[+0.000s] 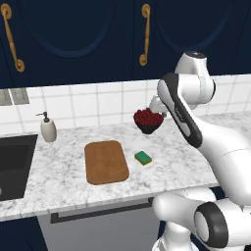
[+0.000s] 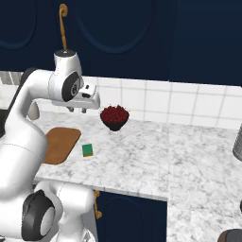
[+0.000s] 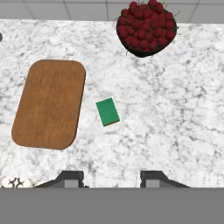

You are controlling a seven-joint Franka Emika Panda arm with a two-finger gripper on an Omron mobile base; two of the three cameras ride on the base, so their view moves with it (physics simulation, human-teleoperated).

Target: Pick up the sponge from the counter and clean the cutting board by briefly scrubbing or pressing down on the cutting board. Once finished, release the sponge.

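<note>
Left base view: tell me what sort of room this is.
A kitchen, rendered rather than real. A marble counter runs under a white tiled wall, with a dark sink and soap dispenser at the left, and a cutting board laid out.

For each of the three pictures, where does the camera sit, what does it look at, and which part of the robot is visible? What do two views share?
Left base view: behind the arm, on its left; faces cutting board, sponge, sink; arm rises lower right.
Right base view: behind, right; faces the counter; arm lower left, gripper above the counter.
Hand view: looks down; finger tips at bottom.
Shared: all three show board, sponge and bowl of red fruit.
</note>
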